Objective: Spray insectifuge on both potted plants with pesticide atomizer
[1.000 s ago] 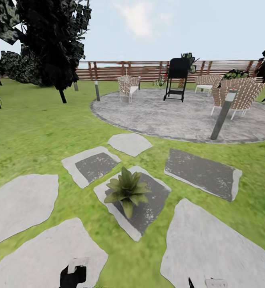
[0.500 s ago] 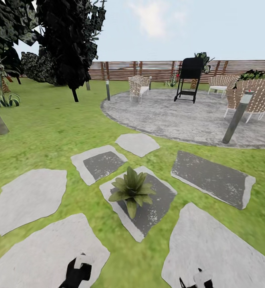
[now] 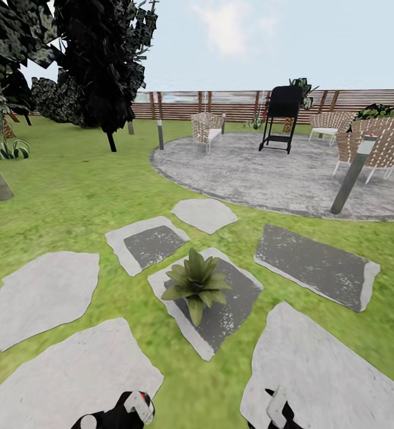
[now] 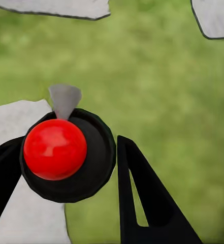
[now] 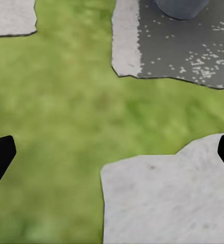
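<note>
**A:** What is the left claw (image 4: 66, 203) doing?

**B:** It is pinching the pesticide atomizer (image 4: 67, 155), seen end-on in the wrist view: a black round body with a red cap and a small grey nozzle, one finger on each side. In the head view the bottle (image 3: 138, 406) sits low, over the nearest stepping stone (image 3: 72, 381).

**A:** And the right claw (image 5: 112, 157)?

**B:** Spread wide and empty, its black tips at the edges of its wrist view, above grass and stone.

**A:** So which step is this?

**B:** The pick-up looks done; spraying is in hand. One potted plant (image 3: 195, 283) stands on the dark stone just beyond the atomizer. I see no second one.

**A:** Next move?

**B:** I'd judge the nozzle must be brought nearer and aimed at those leaves.
</note>
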Robot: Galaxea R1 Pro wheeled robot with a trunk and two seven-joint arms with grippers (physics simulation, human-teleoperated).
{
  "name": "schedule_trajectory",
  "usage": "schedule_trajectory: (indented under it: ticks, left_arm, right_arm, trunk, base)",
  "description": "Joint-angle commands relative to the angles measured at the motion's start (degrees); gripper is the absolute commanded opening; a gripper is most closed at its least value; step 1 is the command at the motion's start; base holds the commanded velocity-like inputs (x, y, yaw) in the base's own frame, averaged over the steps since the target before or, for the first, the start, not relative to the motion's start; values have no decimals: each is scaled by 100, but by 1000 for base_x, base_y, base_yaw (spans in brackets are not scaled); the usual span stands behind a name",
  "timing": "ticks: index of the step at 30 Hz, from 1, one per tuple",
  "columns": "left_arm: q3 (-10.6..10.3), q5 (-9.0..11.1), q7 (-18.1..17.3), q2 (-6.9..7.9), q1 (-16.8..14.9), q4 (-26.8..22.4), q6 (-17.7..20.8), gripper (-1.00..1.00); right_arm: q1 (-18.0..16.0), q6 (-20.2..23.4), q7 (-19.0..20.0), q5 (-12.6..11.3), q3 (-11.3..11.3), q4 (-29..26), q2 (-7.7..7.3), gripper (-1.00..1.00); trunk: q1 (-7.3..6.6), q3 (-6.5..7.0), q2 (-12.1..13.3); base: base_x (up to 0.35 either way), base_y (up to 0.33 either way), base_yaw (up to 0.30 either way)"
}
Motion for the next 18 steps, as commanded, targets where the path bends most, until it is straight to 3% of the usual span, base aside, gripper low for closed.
schedule_trajectory:
  ticks: [1, 2, 3, 5, 7, 14, 16, 18]
  left_arm:
    - [12, -59, -2, 0, -2, -2, -35, -100]
    - [12, -59, -2, 0, -2, -2, -35, -100]
    - [6, -195, -296, 29, -87, -9, 13, -100]
    - [4, -774, -1405, 48, -507, -41, 413, -100]
    - [0, -1068, -1962, 56, -739, -79, 589, -100]
    - [-17, -1510, -3046, 62, -1147, -131, 730, -100]
    - [-15, -1710, -3378, 40, -1277, -150, 962, -100]
    - [-20, -1726, -3404, 27, -1286, -153, 997, -100]
  right_arm:
    - [-2, -18, -10, 35, 9, -1, -3, 100]
    - [-2, -18, -10, 35, 9, -1, -3, 100]
    - [-25, -11, 237, 67, 11, -96, -12, 100]
    - [-357, 146, 1325, 471, 7, -216, -63, 100]
    - [-544, 212, 1855, 640, 6, -265, -84, 100]
    - [-766, 256, 2460, 753, 5, -298, -98, 100]
    - [-783, 257, 2548, 750, 11, -296, -76, 100]
    - [-784, 256, 2551, 747, 13, -293, -55, 100]
  trunk:
    - [-1, -5, -2]
    - [-1, -5, -2]
    - [-1, -5, -2]
    - [-1, -5, -2]
    - [-1, -5, -2]
    - [-1, -5, -2]
    - [-1, -5, -2]
    - [-1, -5, -2]
  base:
    - [0, 0, 0]
    - [0, 0, 0]
    - [0, 0, 0]
    - [0, 0, 0]
    - [0, 0, 0]
    - [0, 0, 0]
    - [0, 0, 0]
    - [0, 0, 0]
